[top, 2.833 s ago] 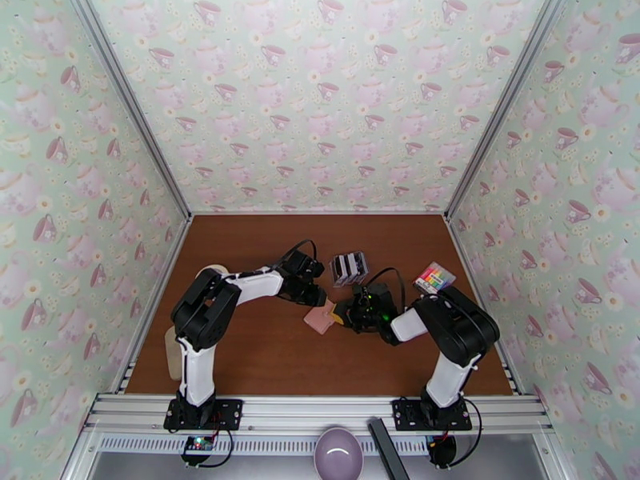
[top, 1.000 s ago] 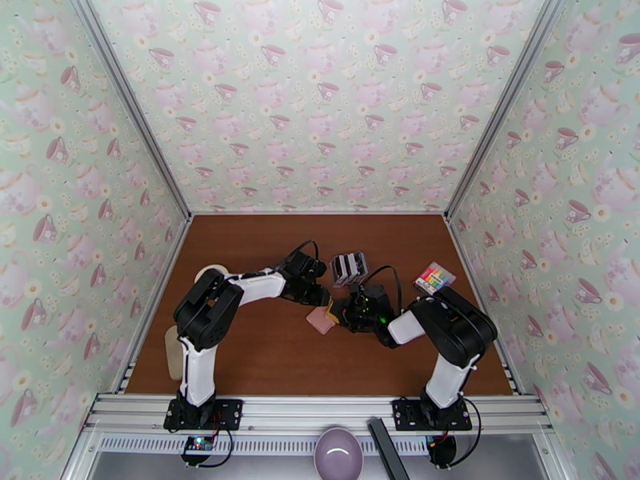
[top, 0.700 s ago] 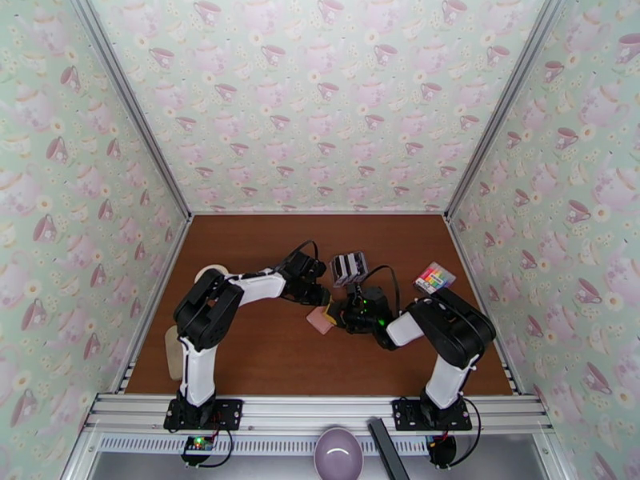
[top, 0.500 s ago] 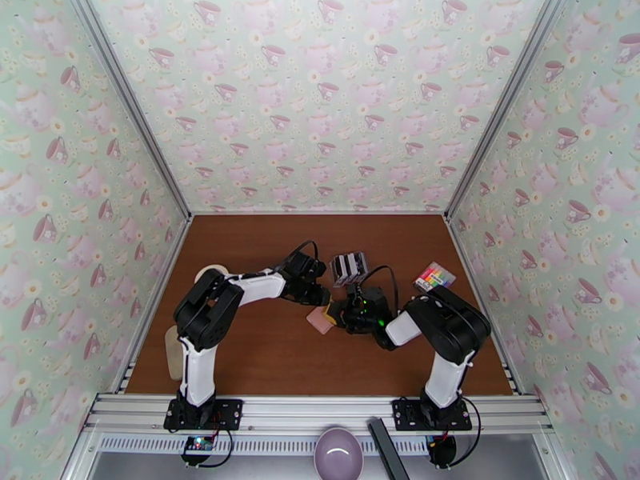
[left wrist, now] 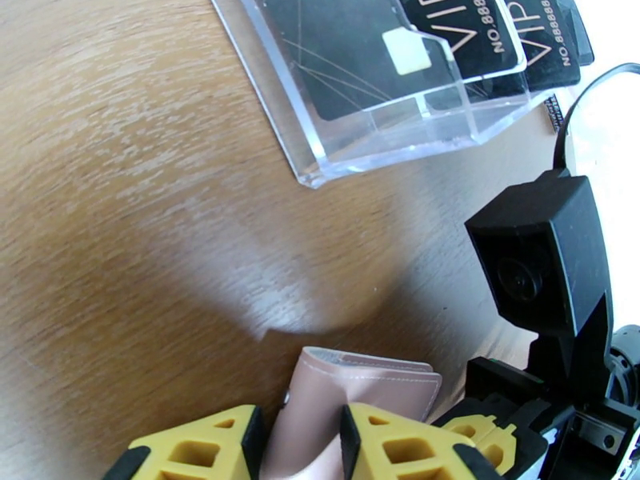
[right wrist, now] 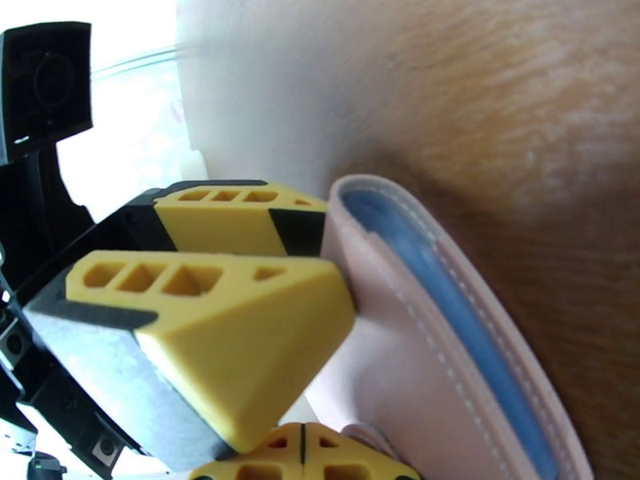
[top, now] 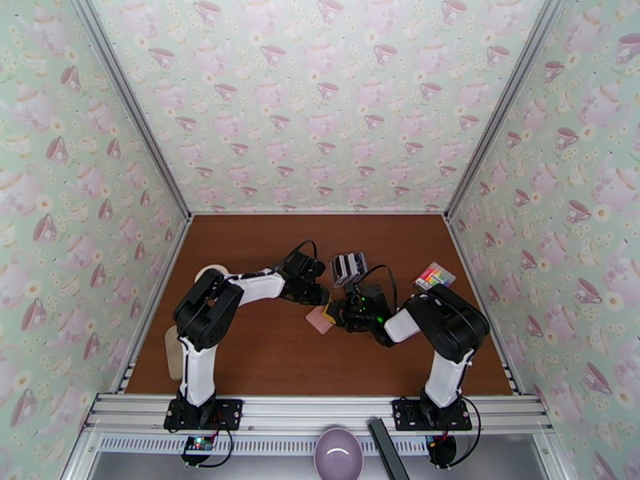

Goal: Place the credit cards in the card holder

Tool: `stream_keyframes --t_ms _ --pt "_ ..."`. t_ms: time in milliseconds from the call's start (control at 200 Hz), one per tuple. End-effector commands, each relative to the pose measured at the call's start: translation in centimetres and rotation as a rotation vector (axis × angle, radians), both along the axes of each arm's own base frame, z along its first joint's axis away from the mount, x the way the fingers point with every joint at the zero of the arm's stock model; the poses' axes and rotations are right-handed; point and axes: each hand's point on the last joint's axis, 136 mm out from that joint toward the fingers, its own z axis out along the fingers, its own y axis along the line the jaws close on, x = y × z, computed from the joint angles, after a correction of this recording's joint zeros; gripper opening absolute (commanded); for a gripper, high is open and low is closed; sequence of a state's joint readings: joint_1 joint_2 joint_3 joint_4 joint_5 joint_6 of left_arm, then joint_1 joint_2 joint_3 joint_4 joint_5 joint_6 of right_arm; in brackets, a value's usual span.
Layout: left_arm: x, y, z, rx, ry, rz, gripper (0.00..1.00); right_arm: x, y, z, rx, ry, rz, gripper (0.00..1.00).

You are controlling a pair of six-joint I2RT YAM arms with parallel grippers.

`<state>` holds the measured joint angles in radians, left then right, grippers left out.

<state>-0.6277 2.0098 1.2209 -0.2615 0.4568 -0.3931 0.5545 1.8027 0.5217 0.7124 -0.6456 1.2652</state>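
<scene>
- The brown tabletop (top: pixel 264 354) carried everything, with both arms bent inward toward its middle.
- A clear rack (left wrist: pixel 384 146) stood just beyond the two hands, and the frame's top edge cut it off in the left wrist view.
- The left hand (left wrist: pixel 300 450) was narrowly parted and clamped on the card holder, one yellow finger (left wrist: pixel 192 446) on each side of its cover. The rear parts of its fingers were cut off at the bottom of that view.
- The right hand (right wrist: pixel 304 458) had its fingers pressed together, tips at the card holder's near edge. Whether a layer was pinched between them was hard to make out.
- The pink card holder (top: pixel 320 320) lay between the hands, half hidden under them from above. Up close it stood slightly agape (right wrist: pixel 416 378), showing a blue lining.
- The black credit cards (left wrist: pixel 360 66) sat in the rack, apart from both hands, with their lettering partly cropped.
</scene>
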Motion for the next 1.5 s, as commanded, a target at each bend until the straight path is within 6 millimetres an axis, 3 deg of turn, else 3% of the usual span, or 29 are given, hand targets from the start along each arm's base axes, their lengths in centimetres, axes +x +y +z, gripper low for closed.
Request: stream_keyframes --t_ms 0,346,721,831,896,967,1107,1202,1292,1402,1492 --pt "-2.4 -0.4 -2.1 0.025 0.061 -0.03 0.34 -1.3 -2.0 -4.4 -0.251 0.126 0.007 0.05" --pt "-3.0 -0.9 -2.9 -0.002 0.077 -0.027 0.34 -2.4 -1.9 -7.1 -0.381 0.183 0.062 0.05" --pt "-3.5 -1.3 -3.3 -0.012 0.084 -0.023 0.35 -5.4 -2.9 -11.2 -0.589 0.248 0.133 0.06" --pt "-3.6 -1.1 -3.5 -0.008 0.089 -0.016 0.35 -6.3 -3.1 -12.6 -0.575 0.284 0.135 0.07" --pt "-3.7 -1.0 -3.5 -0.008 0.091 -0.013 0.35 -6.3 -2.4 -12.4 -0.513 0.27 0.127 0.09" --pt "-3.6 -0.8 -3.5 -0.006 0.089 -0.009 0.35 -5.5 -1.2 -10.4 -0.42 0.202 0.111 0.14" --pt "-3.1 -0.2 -3.4 -0.004 0.086 0.015 0.35 -2.9 1.5 -1.7 -0.281 -0.007 0.137 0.32" --pt "-2.8 0.2 -3.1 -0.013 0.088 0.037 0.35 -1.6 1.5 4.4 -0.286 -0.143 0.139 0.46" --pt "-2.6 0.8 -2.6 -0.019 0.073 0.061 0.39 -1.2 0.0 8.4 -0.347 -0.23 0.107 0.53" --pt "-2.0 1.8 -1.4 -0.034 0.04 0.102 0.44 -1.7 -2.4 9.3 -0.419 -0.242 0.079 0.55" --pt "-1.5 2.9 -0.4 -0.041 0.014 0.137 0.46 -2.8 -4.2 7.9 -0.492 -0.215 0.076 0.56"
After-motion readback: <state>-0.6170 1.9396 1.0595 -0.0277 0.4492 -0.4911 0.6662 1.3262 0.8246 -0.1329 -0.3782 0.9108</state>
